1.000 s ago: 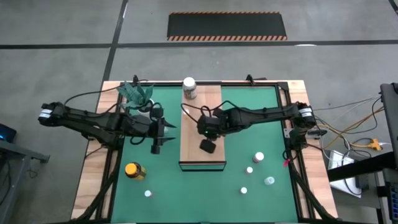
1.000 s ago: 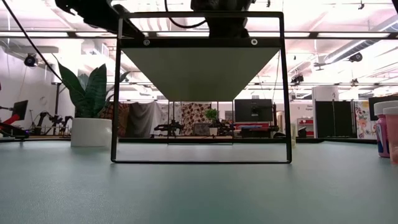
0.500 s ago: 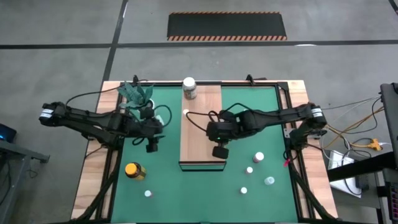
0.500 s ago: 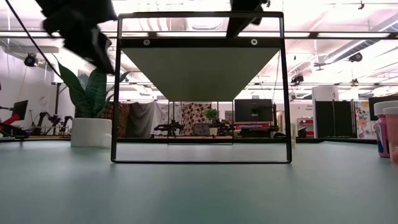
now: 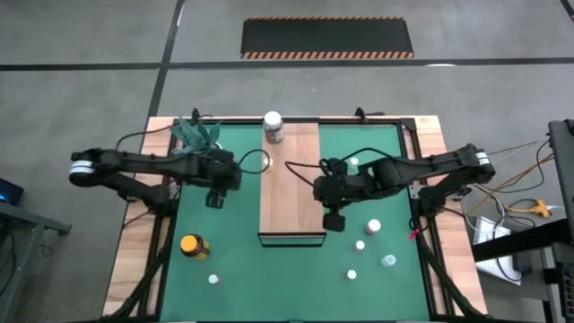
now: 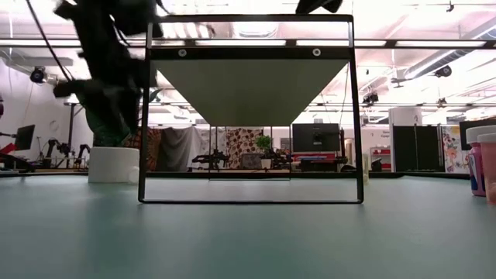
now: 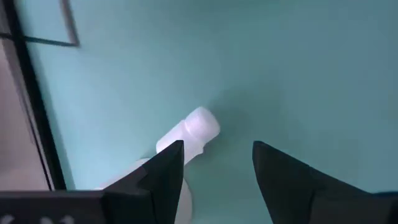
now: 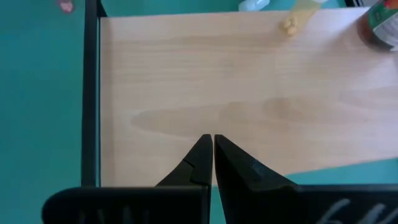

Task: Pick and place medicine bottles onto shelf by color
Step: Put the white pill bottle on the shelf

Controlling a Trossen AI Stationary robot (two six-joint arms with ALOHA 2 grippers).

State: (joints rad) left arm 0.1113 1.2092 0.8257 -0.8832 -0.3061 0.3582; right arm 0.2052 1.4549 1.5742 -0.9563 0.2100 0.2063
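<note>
A grey concrete floor [image 5: 90,54] with a hazard-striped dark mat [image 5: 327,38] surrounds the table, whose green mat [image 5: 233,260] carries the light wooden shelf [image 5: 289,193] at its middle. The right gripper [image 5: 334,220], pinched shut and empty, hangs at the shelf's right edge; the left gripper [image 7: 217,168], fingers parted, hovers over a white-capped bottle [image 7: 189,134] lying on the mat. An amber jar [image 5: 194,246] and small bottles [image 5: 373,227] sit on the mat, a white-lidded jar [image 5: 273,126] at the shelf's far end
</note>
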